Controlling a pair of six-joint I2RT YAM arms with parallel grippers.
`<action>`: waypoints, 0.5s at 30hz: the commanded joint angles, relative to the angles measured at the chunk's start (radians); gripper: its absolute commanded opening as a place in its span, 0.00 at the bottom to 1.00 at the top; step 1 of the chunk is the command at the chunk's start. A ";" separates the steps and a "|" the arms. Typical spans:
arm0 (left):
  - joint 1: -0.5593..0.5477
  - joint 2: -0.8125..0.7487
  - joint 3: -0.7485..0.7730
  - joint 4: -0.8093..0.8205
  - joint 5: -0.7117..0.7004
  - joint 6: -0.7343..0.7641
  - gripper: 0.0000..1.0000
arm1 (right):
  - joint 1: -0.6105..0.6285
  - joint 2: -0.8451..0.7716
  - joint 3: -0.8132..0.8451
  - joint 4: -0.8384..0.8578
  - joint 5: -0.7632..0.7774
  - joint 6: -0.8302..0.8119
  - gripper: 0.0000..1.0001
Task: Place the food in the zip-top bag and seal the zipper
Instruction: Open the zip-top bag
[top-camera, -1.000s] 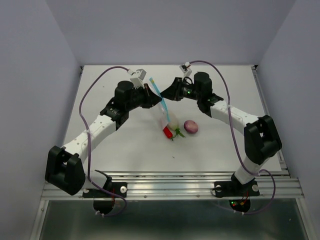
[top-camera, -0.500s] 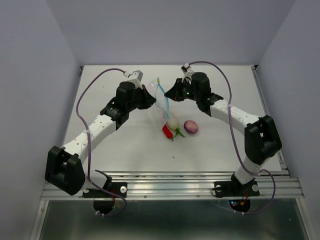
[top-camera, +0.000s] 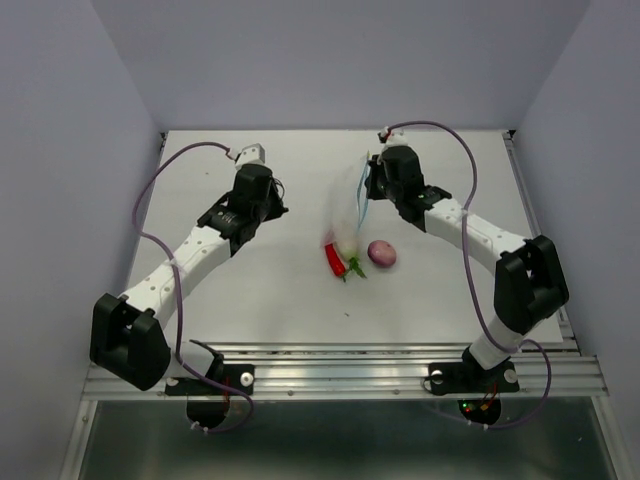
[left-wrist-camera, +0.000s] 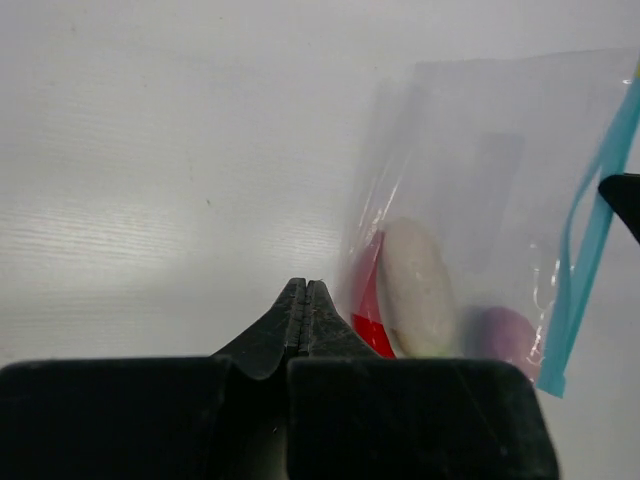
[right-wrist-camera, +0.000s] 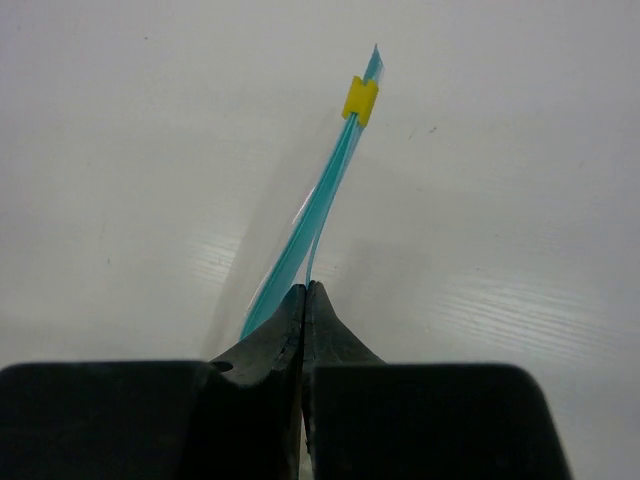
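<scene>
tabletop (top-camera: 250, 290) white, walls (top-camera: 60, 150) pale lilac; zip-top bag (top-camera: 347, 210) in right claw (right-wrist-camera: 304, 292)

In the middle of the top view, the bag (top-camera: 352, 200) is held up by the right claw. At its lower end lie the chili (top-camera: 334, 260), then the white vegetable (top-camera: 347, 244) to its right, then the ball (top-camera: 382, 253).

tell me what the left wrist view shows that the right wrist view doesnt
Left wrist only: the white vegetable, red chili and purplish ball, seen through the clear bag, and the left tool, shut on nothing. Right wrist only: the yellow slider on the zipper, and a close look at the right tool shut on it. Both: the light-blue zipper and the white table.
</scene>
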 joint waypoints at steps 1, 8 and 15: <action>0.001 -0.027 0.046 -0.025 -0.071 -0.002 0.00 | -0.004 -0.061 0.017 0.009 0.063 -0.045 0.01; 0.001 -0.017 0.055 0.121 0.273 0.076 0.15 | -0.004 -0.047 0.029 0.033 -0.152 -0.028 0.01; -0.017 -0.004 0.043 0.262 0.484 0.079 0.99 | -0.004 -0.055 0.037 0.033 -0.210 0.000 0.01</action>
